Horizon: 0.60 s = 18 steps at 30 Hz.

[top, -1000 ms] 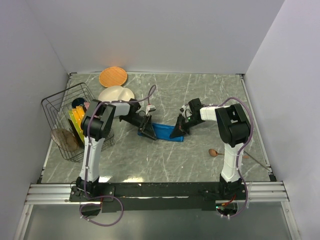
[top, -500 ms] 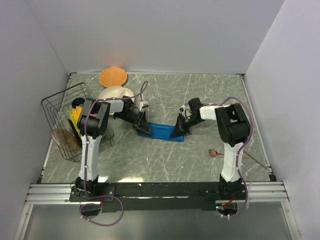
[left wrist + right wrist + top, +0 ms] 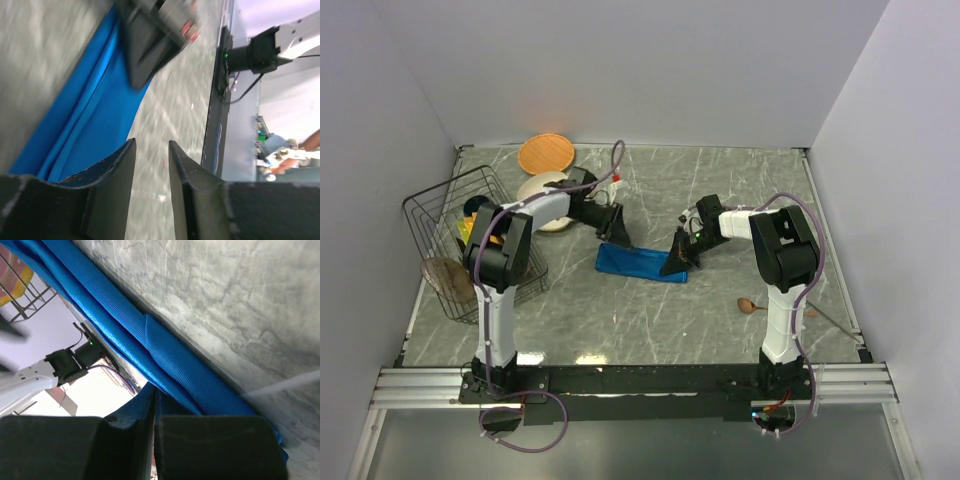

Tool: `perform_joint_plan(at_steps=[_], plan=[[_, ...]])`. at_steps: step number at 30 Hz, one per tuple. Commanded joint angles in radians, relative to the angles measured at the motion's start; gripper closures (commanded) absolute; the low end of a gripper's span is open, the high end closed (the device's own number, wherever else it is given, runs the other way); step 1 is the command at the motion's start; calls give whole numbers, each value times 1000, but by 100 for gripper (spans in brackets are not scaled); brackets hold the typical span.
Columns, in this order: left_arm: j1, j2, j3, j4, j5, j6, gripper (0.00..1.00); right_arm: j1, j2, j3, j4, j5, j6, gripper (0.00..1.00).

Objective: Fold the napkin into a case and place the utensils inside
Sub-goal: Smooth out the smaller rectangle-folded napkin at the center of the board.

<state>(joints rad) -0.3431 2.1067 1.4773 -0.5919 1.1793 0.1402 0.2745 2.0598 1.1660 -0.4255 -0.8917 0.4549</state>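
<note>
The bright blue napkin [image 3: 638, 262] lies on the table as a narrow, layered strip, the case shape. My right gripper [image 3: 673, 262] is shut on its right end; in the right wrist view the jaws [image 3: 154, 396] pinch the folded blue cloth [image 3: 165, 355]. My left gripper [image 3: 618, 237] is open and empty, above the strip's back edge. In the left wrist view its fingertips [image 3: 151, 145] stand apart over bare table with the cloth [image 3: 85, 115] to their left. A brown wooden spoon [image 3: 748, 305] lies on the table at the right, near the right arm's base.
A wire basket [image 3: 438, 205] with colourful plates stands at the left, a brownish plate [image 3: 445, 278] leaning at its front. A white plate [image 3: 542, 188] and an orange plate [image 3: 545, 153] lie at the back left. A thin grey utensil [image 3: 832, 319] lies right of the spoon.
My left gripper has let go of the napkin's left end and moved away toward the back. The left end now lies flat. The right gripper has not moved.
</note>
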Motion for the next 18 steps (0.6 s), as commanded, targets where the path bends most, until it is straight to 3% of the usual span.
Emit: perform_joint_plan(at_steps=[1,4,10,18], plan=[[-86,2,-1,208,-6,-183,65,-3,59,7,-9,177,-41,94],[-93,45,-47,349,-26,-303,71,-3,59,11,-13,177,-48,94],[-82,157,-40,279,-111,-269,87,2,11,21,-28,123,-77,91],[-73,200,-34,225,-141,-244,94,80,-144,26,-6,-81,-50,68]])
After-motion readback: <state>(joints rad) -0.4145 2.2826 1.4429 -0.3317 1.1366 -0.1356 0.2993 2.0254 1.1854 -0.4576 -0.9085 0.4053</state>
